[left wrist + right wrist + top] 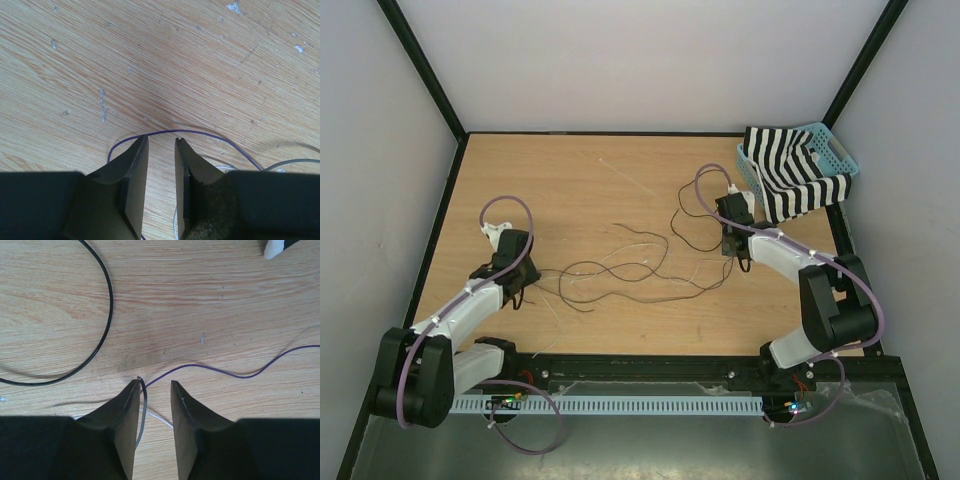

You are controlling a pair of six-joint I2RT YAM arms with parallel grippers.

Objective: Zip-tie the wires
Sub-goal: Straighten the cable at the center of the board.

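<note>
While left pincer (161, 145) and right pincer (155, 386) gape, wires (620, 270) seem loose.

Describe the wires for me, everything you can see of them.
The wires are a loose, unbundled tangle of thin flexible strands lying flat on the wooden table, sprawled in overlapping curls between the arms. Most look dark; the wrist views show a purple strand, a black loop and a pale grey strand. The purple strand arcs past the parted tips of the left gripper; a purple end and the grey strand lie in the open gap of the right gripper. No zip tie shows on them.
</note>
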